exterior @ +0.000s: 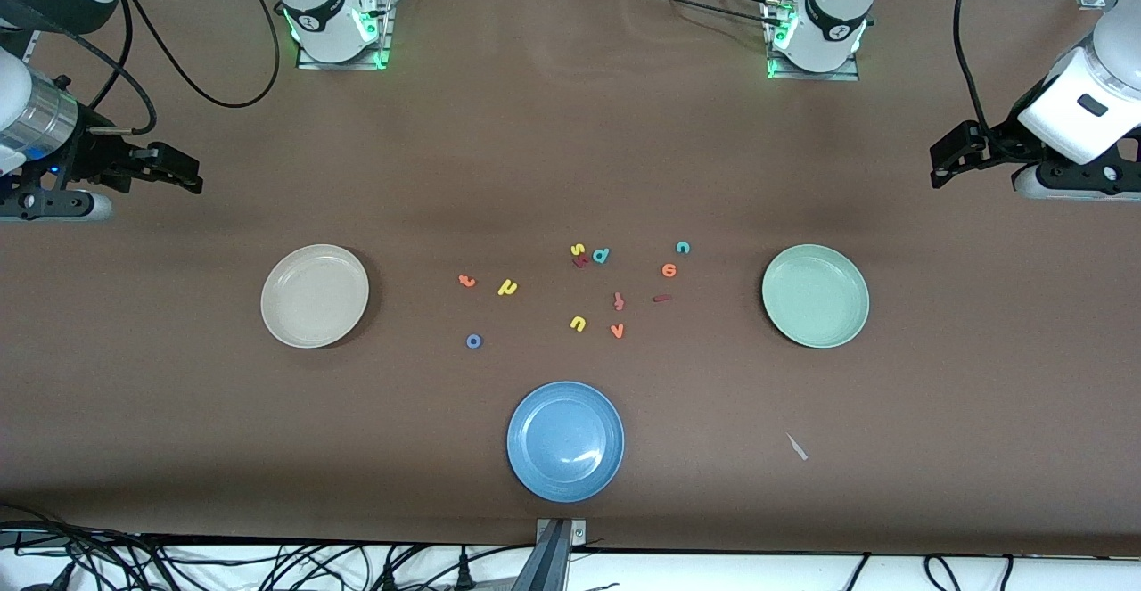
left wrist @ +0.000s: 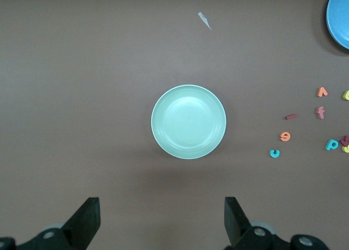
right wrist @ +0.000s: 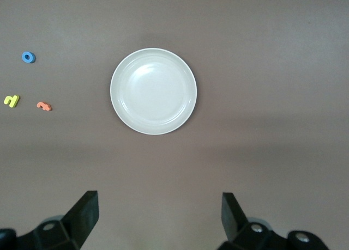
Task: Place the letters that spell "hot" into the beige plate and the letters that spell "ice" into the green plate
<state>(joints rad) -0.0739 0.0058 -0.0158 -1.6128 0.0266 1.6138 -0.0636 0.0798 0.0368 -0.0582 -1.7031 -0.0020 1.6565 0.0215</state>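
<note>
Both the left gripper (left wrist: 161,223) and the right gripper (right wrist: 158,220) hang wide open and empty, so move one across above the letters, then lower it until a small letter like the blue ring (exterior: 473,340) sits right between its fingers.

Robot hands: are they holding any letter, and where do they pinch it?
Nothing is held. The left gripper and right gripper hang open, each over bare table at its own end.

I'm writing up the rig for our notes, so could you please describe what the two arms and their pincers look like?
Both arms are glossy white with black joint bands, on bases lit green, with black cables looping off them. The left pincer and right pincer are matte black with two flat, wedge-shaped fingers; the right wrist carries a silver metal cylinder.
</note>
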